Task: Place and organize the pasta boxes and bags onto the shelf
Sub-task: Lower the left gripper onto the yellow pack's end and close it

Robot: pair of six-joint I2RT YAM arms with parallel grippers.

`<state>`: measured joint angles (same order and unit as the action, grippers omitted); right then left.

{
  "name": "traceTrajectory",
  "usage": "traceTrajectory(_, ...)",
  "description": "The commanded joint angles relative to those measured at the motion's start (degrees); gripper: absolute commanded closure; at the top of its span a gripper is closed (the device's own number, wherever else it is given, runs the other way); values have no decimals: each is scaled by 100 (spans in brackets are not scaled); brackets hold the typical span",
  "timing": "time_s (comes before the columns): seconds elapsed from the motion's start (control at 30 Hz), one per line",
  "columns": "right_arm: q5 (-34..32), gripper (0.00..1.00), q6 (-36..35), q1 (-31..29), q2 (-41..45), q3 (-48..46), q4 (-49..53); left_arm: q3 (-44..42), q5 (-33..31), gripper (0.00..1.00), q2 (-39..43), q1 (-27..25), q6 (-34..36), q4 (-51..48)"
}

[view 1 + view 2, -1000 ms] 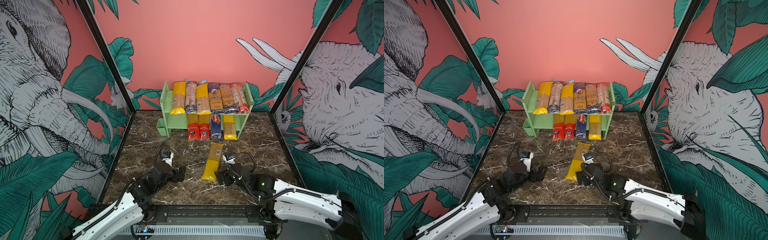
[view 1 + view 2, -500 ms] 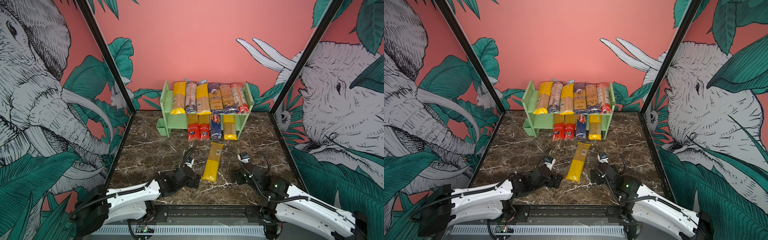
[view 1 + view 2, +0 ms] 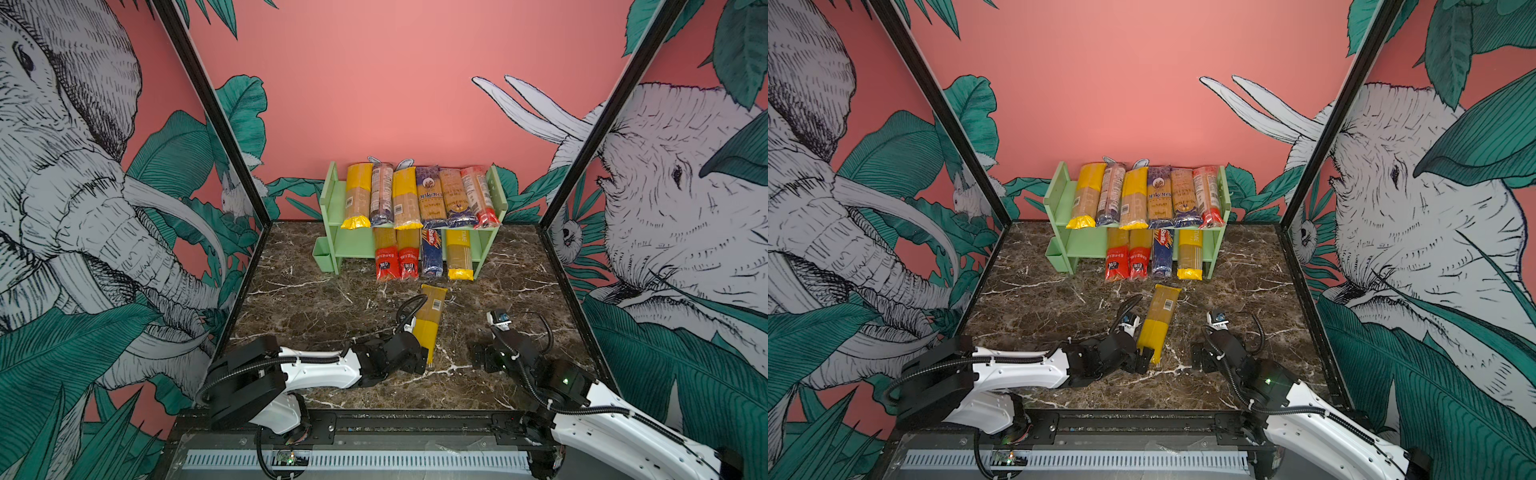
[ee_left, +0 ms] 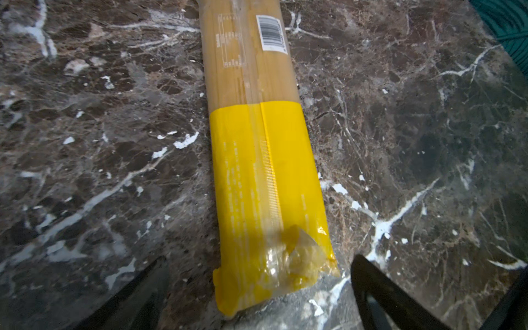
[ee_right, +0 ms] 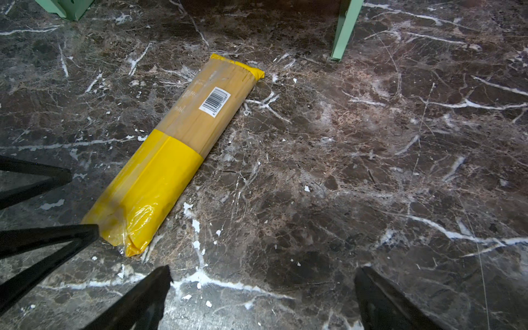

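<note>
I see the counter (image 4: 400, 143) as dark polished marble, white-veined; the spaghetti pack (image 4: 265, 171) is glossy, crinkled plastic film; the shelf (image 3: 331, 195) looks smooth and matt; the right fingers (image 5: 137, 303) matt black.

Bright even light, fairly sharp wrist views

11 pasta packs (image 3: 430, 208), 1 shelf (image 3: 331, 195), 1 cup (image 3: 323, 258), 2 grippers.
Tiers on shelf: 2. On shelf top tier 6: yellow pack 1 (image 3: 357, 195), blue-end pack 1 (image 3: 381, 195), yellow pack 2 (image 3: 405, 199), Ankara pack (image 3: 430, 189), blue-end pack 2 (image 3: 455, 195), red pack 1 (image 3: 478, 195). On shelf lower tier 4: red pack 2 (image 3: 386, 259), red pack 3 (image 3: 408, 259), Barilla pack (image 3: 432, 253), yellow pack 3 (image 3: 459, 255). Off shelf, just in front of it, 1: yellow pack 4 (image 3: 432, 320). By colour: yellow 4, red 3, dark blue 4. Cup sits on shelf's side panel. Grippers in front of shelf: left gripper (image 4: 260, 258), right gripper (image 5: 263, 268).
</note>
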<state>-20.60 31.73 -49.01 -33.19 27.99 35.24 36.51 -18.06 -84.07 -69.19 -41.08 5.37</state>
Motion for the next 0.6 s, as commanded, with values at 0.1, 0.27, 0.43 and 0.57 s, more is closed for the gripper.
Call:
traceTrajectory(0.1, 65, 1, -91, 65, 170, -94, 77, 398, -504, 1, -461, -175, -240, 191)
traceTrajectory(0.27, 117, 1, -122, 85, 159, -95, 45, 503, -803, 1, -703, -240, -268, 253)
traceTrajectory(0.43, 118, 1, -129, 103, 185, -96, 43, 726, -1041, 1, -1160, -311, -304, 95)
traceTrajectory(0.57, 100, 1, -131, 111, 217, -100, 53, 966, -1162, 1, -1555, -367, -434, -164)
